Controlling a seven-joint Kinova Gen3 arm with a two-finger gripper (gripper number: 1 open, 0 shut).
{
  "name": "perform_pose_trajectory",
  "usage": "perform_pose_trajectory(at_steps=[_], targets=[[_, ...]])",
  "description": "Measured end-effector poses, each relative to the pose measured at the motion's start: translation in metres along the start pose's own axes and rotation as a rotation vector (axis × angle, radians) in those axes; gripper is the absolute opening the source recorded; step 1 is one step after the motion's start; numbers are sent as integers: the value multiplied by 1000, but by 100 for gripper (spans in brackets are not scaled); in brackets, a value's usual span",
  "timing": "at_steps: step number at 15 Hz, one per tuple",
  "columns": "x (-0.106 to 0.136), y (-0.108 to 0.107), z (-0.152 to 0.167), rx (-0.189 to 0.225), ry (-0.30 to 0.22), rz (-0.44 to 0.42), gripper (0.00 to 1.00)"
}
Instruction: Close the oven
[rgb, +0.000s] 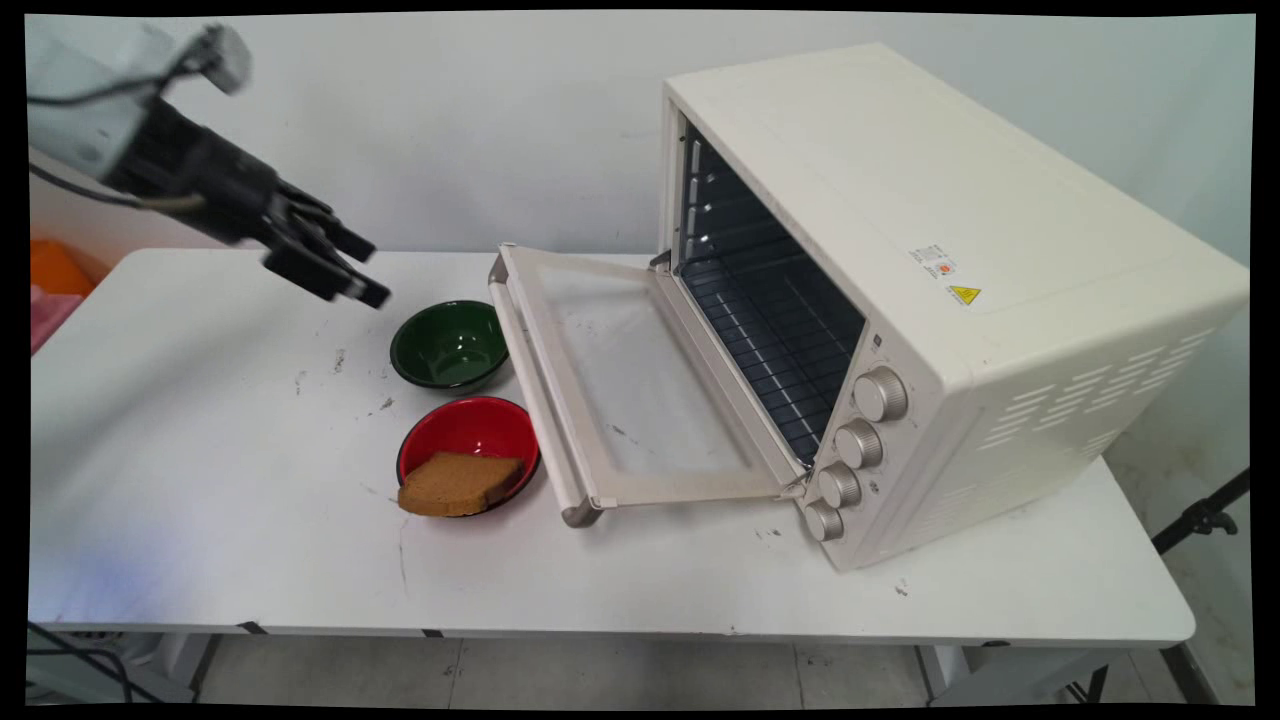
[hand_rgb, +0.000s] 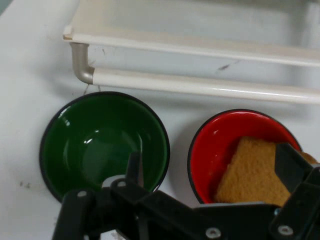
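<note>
My gripper (rgb: 362, 268) hangs open and empty in the air over the table's left half, up and to the left of a green bowl (rgb: 450, 345). The green bowl is empty. Just in front of it stands a red bowl (rgb: 470, 435) with a brown slice of bread (rgb: 458, 484) leaning over its near rim. In the hand view the gripper (hand_rgb: 212, 170) looks down on both: the green bowl (hand_rgb: 102, 145) at the left, the red bowl (hand_rgb: 215, 145) with the bread (hand_rgb: 252, 172) at the right. Neither finger touches anything.
A cream toaster oven (rgb: 900, 300) stands on the table's right half, its door (rgb: 630, 390) folded down flat towards the bowls, the wire rack inside bare. The door's handle (hand_rgb: 200, 85) runs close to the right of both bowls. Orange and pink things (rgb: 50, 280) lie past the table's left edge.
</note>
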Motion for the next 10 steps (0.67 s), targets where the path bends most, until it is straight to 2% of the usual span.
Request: perform_pose_trajectory(at_steps=[6,10], targets=[[8,3,70,-7,-37,23,100],[8,2,99,-14,-51,43,100]])
